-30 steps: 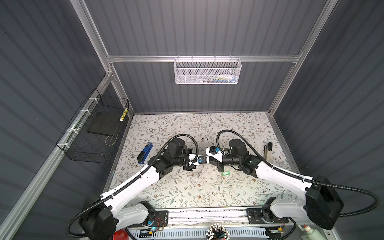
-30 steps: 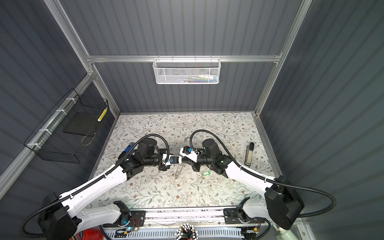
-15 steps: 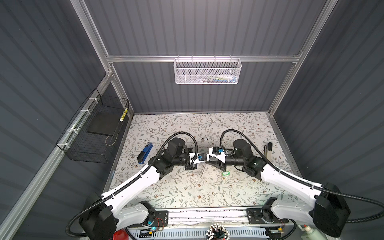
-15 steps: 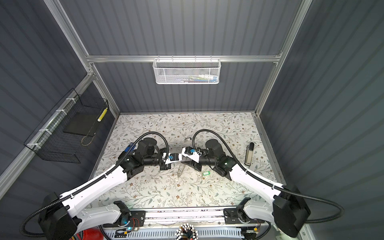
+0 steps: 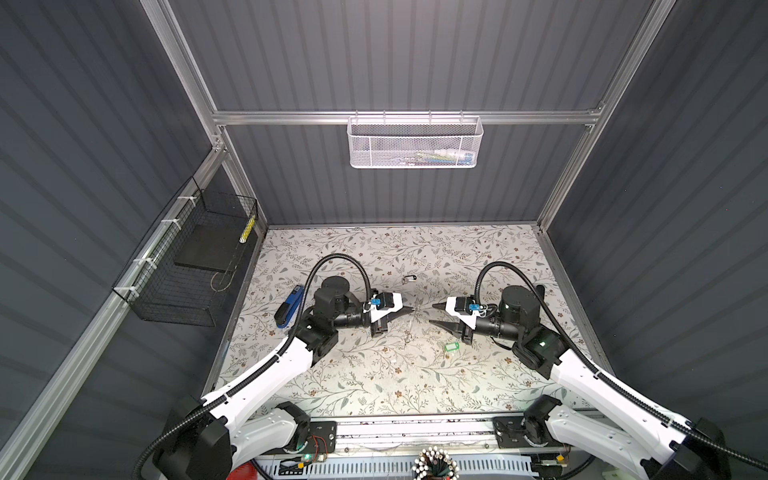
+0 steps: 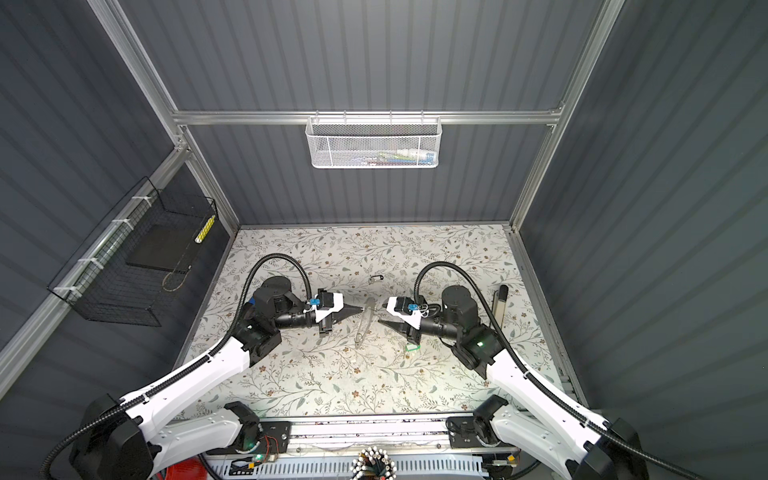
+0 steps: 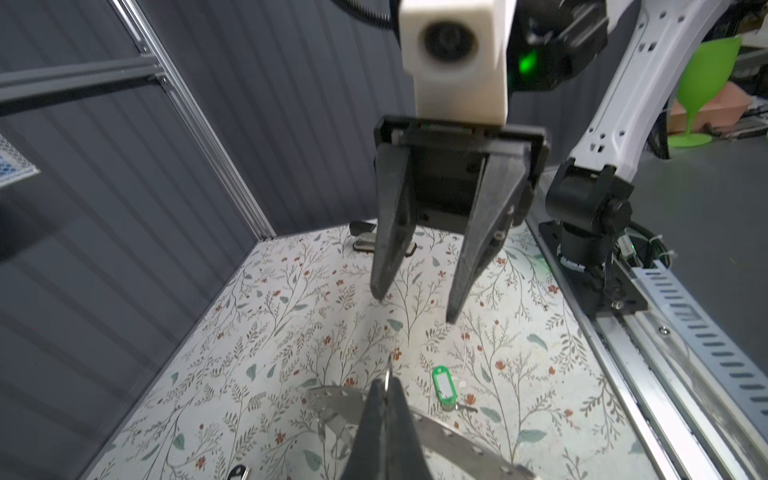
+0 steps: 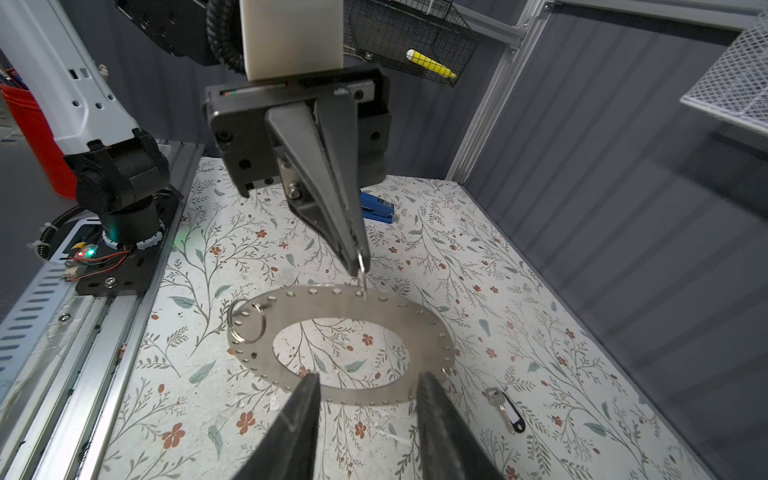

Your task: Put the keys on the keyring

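The left claw [image 6: 362, 309] is pinched shut, holding the large flat grey metal keyring [image 8: 415, 328] by a small wire loop [image 8: 360, 270] threaded through its rim, so that it hangs edge-on over the floral worktop [image 5: 374, 374] at the centre of both top views. The right claw [image 5: 432, 314] faces it from the right, jaws moderately apart, empty and clear of the keyring. The green-framed tag key [image 5: 451, 346] lies lower right of centre, and the silver key with a black oval head [image 5: 409, 279] lies above centre.
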{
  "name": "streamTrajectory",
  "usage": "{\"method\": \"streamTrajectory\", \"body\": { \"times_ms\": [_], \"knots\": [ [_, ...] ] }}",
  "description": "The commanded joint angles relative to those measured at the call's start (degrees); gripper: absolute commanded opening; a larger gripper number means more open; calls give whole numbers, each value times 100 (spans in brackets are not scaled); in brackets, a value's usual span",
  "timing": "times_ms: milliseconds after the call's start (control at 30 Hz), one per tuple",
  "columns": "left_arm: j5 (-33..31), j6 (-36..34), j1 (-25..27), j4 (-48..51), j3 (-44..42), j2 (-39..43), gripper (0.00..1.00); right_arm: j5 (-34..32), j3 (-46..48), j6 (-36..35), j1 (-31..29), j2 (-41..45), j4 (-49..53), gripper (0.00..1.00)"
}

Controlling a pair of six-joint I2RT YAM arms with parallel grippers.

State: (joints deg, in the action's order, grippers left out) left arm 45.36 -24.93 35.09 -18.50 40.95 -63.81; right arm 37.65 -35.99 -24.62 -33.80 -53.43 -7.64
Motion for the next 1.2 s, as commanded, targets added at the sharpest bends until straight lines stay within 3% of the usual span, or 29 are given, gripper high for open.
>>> {"method": "streamTrajectory", "body": {
  "times_ms": [0,233,500,833,1167],
  "knots": [
    [376,603,-11,-920,-75,-38,0,378,64,244,8,-126,-316,38],
    [548,823,-11,-1239,-80,-128,0,489,39,429,0,-196,-560,31],
    [760,855,-11,-1249,23,-294,0,458,81,549,-70,-159,-843,31],
    [808,41,6,-675,148,-251,0,403,143,397,-255,-282,-1033,26],
    [837,-107,73,-613,139,-257,0,368,131,534,-298,-387,-1328,20]
  ]
}}
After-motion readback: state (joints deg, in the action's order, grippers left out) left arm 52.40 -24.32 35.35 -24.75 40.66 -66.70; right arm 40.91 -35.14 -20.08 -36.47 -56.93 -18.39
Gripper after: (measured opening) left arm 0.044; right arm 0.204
